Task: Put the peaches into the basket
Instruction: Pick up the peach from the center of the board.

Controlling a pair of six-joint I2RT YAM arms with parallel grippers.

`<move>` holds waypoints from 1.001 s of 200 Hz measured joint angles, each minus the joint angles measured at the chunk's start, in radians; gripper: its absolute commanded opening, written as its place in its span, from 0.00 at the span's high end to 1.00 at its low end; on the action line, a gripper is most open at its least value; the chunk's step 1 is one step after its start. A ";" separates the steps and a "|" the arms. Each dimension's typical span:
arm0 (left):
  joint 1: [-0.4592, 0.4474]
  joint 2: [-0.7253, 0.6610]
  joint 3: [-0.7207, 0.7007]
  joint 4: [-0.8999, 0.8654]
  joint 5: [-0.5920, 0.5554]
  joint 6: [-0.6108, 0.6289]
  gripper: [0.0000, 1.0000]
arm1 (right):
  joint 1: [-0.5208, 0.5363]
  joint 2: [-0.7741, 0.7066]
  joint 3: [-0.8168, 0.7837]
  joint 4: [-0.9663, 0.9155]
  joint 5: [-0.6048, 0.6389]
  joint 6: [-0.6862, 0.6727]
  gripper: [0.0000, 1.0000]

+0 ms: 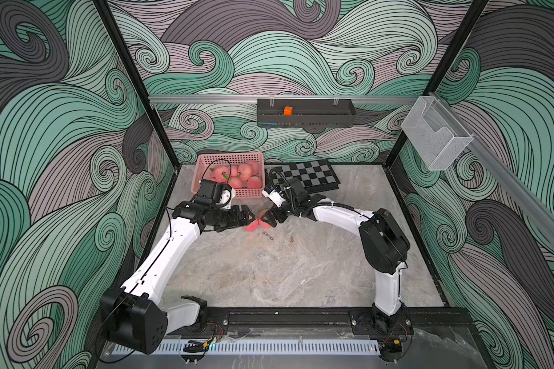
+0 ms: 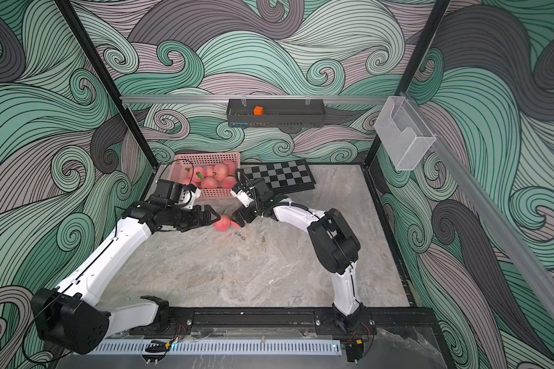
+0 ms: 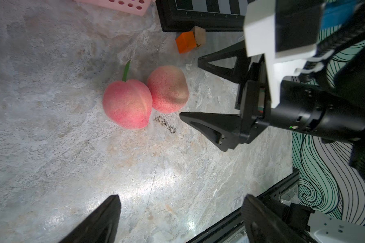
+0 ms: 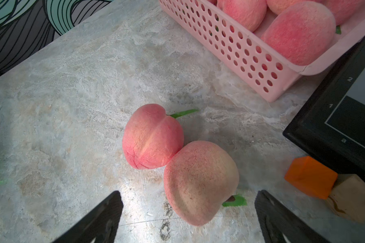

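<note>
Surface: marbled grey tabletop (image 1: 285, 271) inside swirl-patterned walls (image 1: 45, 127).
Basket: the pink basket (image 1: 249, 193) stands at the far side of the table, just beside a chessboard (image 1: 307, 175); several peaches (image 1: 245, 170) already lie in it.
Left to move: two on the table in front of the basket, touching each other: a pinker peach (image 3: 128, 104) with a green leaf, and a paler peach (image 3: 169, 89).
Left gripper (image 3: 181, 210): jaws wide, empty, aimed at the pinker peach and apart from it.
Right gripper (image 3: 189, 88): jaws at their widest, empty; the paler peach sits partly between them, with no contact visible.
Handling: probably light; the matte, fuzzy skin should slip little. The fruit looks slightly yielding, perhaps foam, so a moderate squeeze should do.
Grip: across the round middle, clear of leaf and stem, with the jaws on the sides away from where the two touch.
Risk: being round, one may roll when its neighbour lifts; an orange cube (image 3: 185, 42) and a wooden block (image 3: 199, 34) lie near.
</note>
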 measured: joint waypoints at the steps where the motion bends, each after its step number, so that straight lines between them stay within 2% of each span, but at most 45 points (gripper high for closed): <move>1: 0.000 0.000 0.000 0.001 0.001 0.000 0.09 | 0.000 0.001 0.001 0.000 0.000 0.000 0.01; 100: 0.000 0.080 -0.013 0.075 0.061 -0.040 0.10 | -0.022 0.086 0.004 0.004 -0.037 -0.025 0.01; 200: 0.000 0.115 -0.018 0.098 0.066 -0.047 0.11 | -0.022 0.161 0.025 0.042 -0.074 -0.025 0.01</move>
